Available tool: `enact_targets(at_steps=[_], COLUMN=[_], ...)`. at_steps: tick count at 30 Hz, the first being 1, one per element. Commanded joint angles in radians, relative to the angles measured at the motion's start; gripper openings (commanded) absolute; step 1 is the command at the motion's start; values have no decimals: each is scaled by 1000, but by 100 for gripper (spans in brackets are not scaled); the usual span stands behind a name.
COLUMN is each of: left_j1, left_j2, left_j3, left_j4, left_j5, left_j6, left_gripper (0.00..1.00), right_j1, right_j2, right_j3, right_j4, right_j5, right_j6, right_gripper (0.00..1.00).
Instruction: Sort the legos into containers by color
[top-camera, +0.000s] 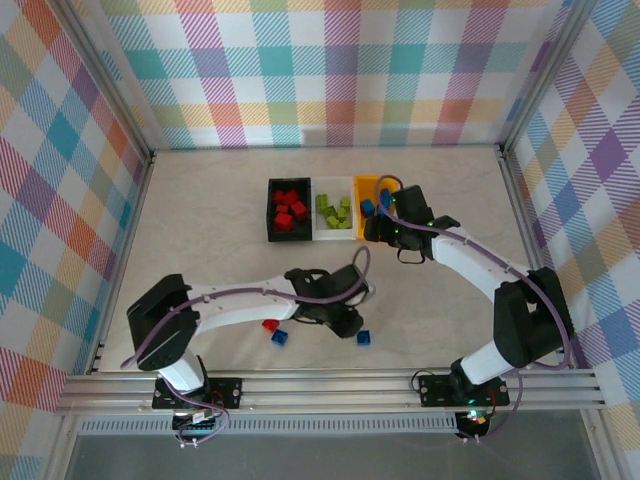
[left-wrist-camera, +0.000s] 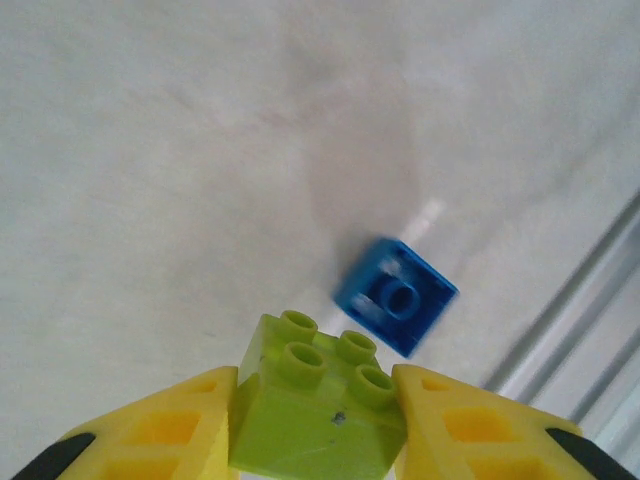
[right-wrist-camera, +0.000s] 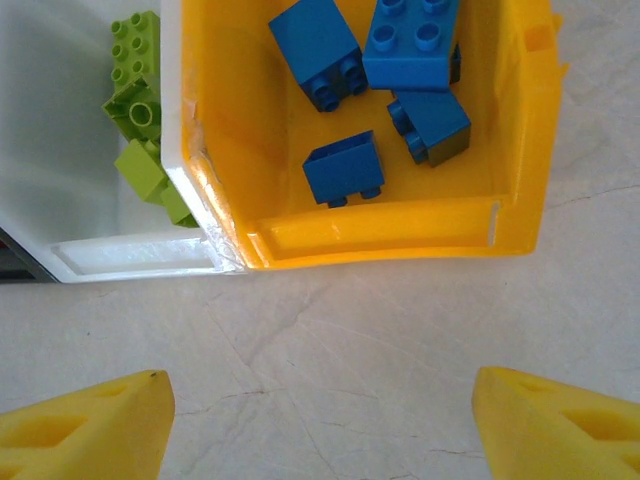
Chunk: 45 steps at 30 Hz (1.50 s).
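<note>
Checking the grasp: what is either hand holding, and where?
Left hand pinches the small yellow-green studded plastic brick by its opposite sides; right hand holds nothing.

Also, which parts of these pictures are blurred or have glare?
Left wrist view: the green brick held in the left tool is sharp, while the blue brick beyond it is blurred. Right wrist view: sharp, with glare where the white bin rim meets the yellow bin. Top view: evenly lit, no strong glare.

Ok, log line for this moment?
left gripper: shut on green lego | right gripper: open, empty, at yellow bin | loose on table: red lego, blue legos
</note>
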Motion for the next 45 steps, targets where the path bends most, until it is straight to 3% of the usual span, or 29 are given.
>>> enact_targets(at_steps=[1, 5, 13, 24, 30, 35, 39, 45], left_j1=[70, 171, 310, 444, 454, 454, 442, 399], left_j2=[-36, -25, 59, 421, 502, 463, 321, 3], left_j3=[30, 70, 235, 658, 784, 786, 657, 345], left_j4=[5, 24, 88, -77, -124, -126, -63, 9], left_j5=[-57, -77, -232, -335, -310, -284, -255, -232], left_j6=[-36, -84, -172, -298, -332, -347, -351, -359], left_gripper=[32, 33, 39, 40, 62, 81, 100, 100], right_j1=[-17, -43, -67, -67, -66, -26, 78, 322], right_j2=[-41, -64, -105, -159, -226, -287, -299, -236], right_j3=[-19, -36, -72, -128, -184, -244, -268, -285], right_j4=[34, 37, 37, 31, 9, -26, -96, -192], right_j5=[-6, -12, -16, -38, -135, -214, -226, -124], right_j6=[14, 14, 6, 22, 42, 39, 7, -7], right_gripper=[79, 79, 79, 80, 80, 81, 82, 84])
